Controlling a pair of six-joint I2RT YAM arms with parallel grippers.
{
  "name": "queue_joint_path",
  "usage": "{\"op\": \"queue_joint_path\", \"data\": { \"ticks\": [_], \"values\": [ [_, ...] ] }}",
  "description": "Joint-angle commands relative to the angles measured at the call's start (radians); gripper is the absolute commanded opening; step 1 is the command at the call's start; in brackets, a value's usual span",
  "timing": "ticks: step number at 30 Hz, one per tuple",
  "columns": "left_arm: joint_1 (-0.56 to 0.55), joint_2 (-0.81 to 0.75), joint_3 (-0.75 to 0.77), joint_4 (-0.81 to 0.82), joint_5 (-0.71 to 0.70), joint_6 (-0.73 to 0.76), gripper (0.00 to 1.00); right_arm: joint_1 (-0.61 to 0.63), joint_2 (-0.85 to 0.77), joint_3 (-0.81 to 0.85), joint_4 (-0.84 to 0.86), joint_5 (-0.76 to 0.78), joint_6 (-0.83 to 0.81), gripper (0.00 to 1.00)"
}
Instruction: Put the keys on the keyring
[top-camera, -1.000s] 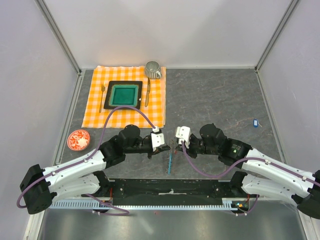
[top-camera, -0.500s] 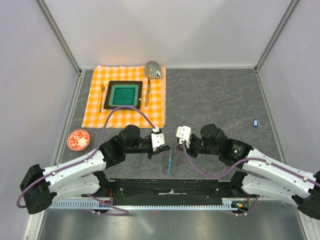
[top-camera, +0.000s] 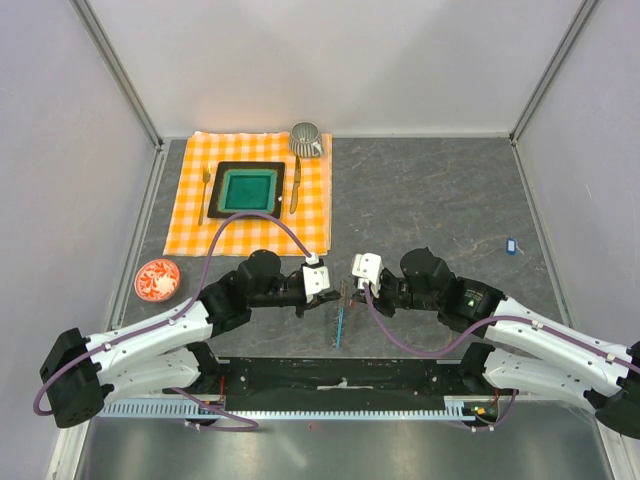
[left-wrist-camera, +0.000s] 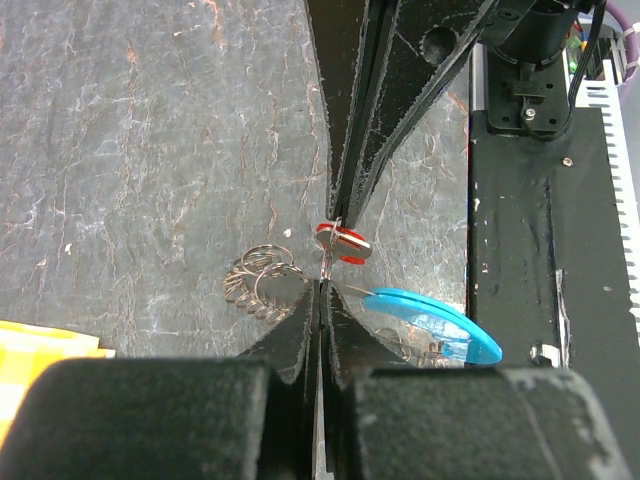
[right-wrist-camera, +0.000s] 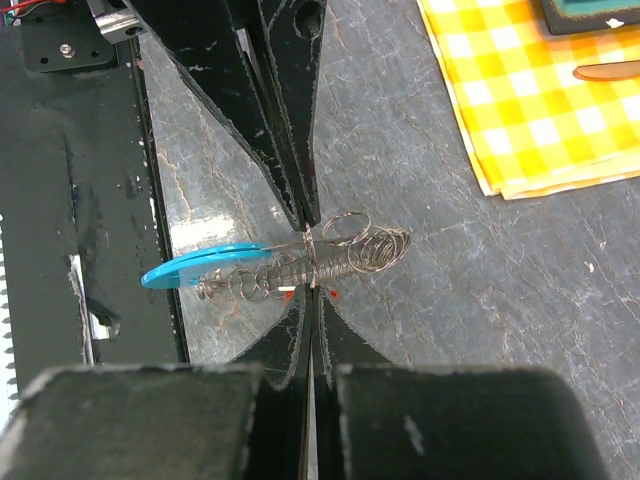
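Pinched shut with the left jaws on the keyring (right-wrist-camera: 345, 255) coil, tip to tip against the right jaws clamped on the red key (left-wrist-camera: 342, 240), presumably steadying the wire for threading. Just beside the tips, light-blue strip (left-wrist-camera: 430, 322) hanging in the air (left-wrist-camera: 150, 150). Far beyond, blue key (top-camera: 510, 243) untouched.

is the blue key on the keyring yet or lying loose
Loose, not on it. The blue key lies alone at the far right in the top view, well away from the keyring at the centre.
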Motion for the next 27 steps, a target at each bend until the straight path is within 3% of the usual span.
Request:
{"op": "queue_joint_path", "data": {
  "ticks": [1,27],
  "values": [
    [-0.005,0.004,0.027,0.050,-0.006,0.000,0.02,0.006,-0.003,0.014,0.011,-0.017,-0.006,0.00],
    [-0.005,0.005,0.029,0.053,0.038,-0.001,0.02,0.009,0.010,0.012,0.023,0.003,-0.002,0.00]
  ]
}}
